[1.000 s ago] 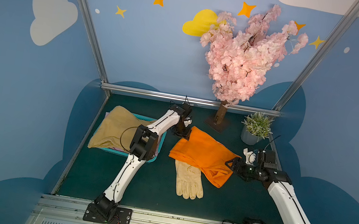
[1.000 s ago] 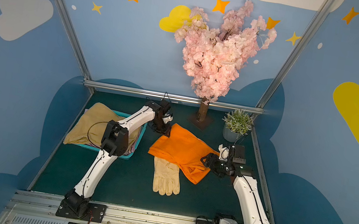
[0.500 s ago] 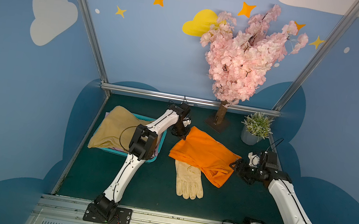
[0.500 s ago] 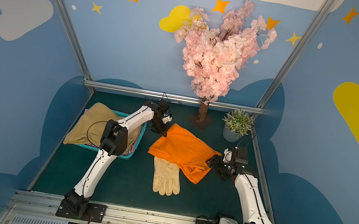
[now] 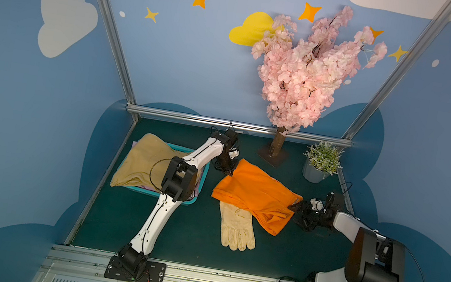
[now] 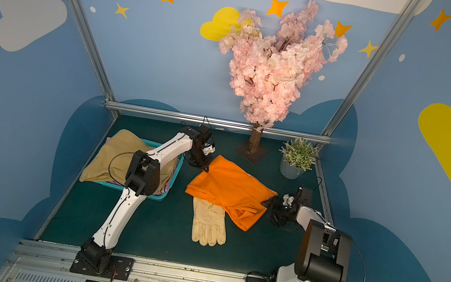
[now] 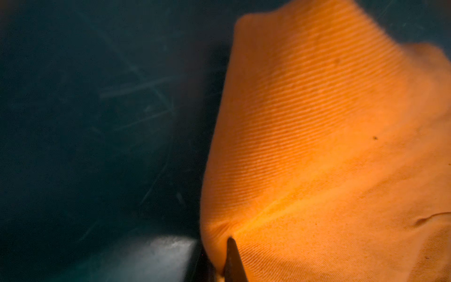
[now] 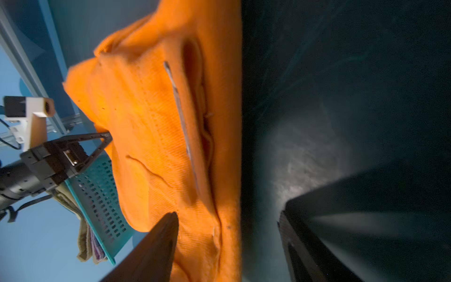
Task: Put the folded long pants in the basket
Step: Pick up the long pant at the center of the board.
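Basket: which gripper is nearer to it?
Left. The left gripper is shut on the orange pants corner just beside the basket; the right gripper is across the pants, at their opposite edge.

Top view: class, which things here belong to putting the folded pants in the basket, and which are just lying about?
Job: orange pants, tan pants, basket.
Lying about: glove, blossom tree, potted plant.

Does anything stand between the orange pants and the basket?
Nothing lies on the table between the orange pants and the basket. The left arm crosses above the basket, and tan pants already heap over its top.
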